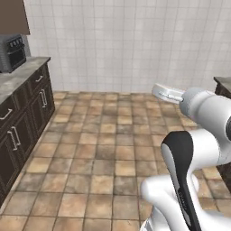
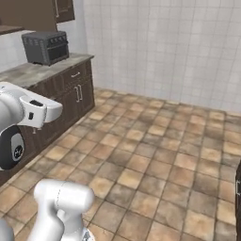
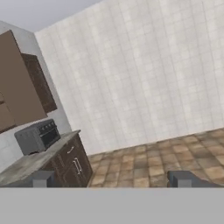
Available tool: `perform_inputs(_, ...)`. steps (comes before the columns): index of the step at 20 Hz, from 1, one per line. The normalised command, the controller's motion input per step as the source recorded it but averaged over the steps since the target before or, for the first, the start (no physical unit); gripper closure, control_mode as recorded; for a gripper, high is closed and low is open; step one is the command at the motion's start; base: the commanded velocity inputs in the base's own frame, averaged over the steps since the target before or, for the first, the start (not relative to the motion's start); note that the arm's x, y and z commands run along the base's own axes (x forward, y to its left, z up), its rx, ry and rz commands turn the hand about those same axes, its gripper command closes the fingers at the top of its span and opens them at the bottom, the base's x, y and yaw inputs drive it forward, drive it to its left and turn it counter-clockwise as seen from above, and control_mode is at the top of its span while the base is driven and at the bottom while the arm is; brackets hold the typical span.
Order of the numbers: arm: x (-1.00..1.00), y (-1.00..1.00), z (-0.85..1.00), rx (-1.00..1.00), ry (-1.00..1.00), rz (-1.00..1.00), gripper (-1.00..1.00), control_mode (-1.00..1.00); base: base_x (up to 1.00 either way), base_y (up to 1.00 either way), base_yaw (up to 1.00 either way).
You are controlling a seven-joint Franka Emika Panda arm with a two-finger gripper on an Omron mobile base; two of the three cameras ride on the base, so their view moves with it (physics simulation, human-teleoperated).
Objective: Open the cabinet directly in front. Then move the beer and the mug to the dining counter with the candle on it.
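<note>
While my gripper [image 3: 112, 179] hung empty, fingers wide apart, facing tiled wall [image 3: 144, 78]; cabinet [image 3: 19, 87] door stood open at left; I judged turning the base toward it best.

The arm [image 1: 198, 149] was built of glossy white rounded shells, thick and tubular, with smooth bulging housings at each joint. A black band ran along the side of one link in the left base view, curving from a rounded cap down toward the base, with faint small pale marks near its lower end. In the right base view a dark round joint cap [image 2: 12, 149] carried a small pale marking at its centre, and the white segment above it had a small dark rectangular inset. The end effector [image 3: 111, 178] showed two small dark grey, blocky fingertips [image 3: 41, 178].
</note>
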Motion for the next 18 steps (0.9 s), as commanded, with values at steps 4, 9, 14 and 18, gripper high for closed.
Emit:
perform_inputs(4,0.00,0.00,0.00,0.00,0.00,0.00,-1.00,1.00,1.00,0.00,0.05)
perform_inputs(9,0.00,0.00,0.00,0.00,0.00,0.00,-1.00,1.00,1.00,0.00,0.34)
perform_inputs(14,0.00,0.00,0.00,0.00,0.00,0.00,-1.00,1.00,1.00,0.00,0.58)
perform_inputs(18,0.00,0.00,0.00,0.00,0.00,0.00,-1.00,1.00,0.91,0.00,0.68)
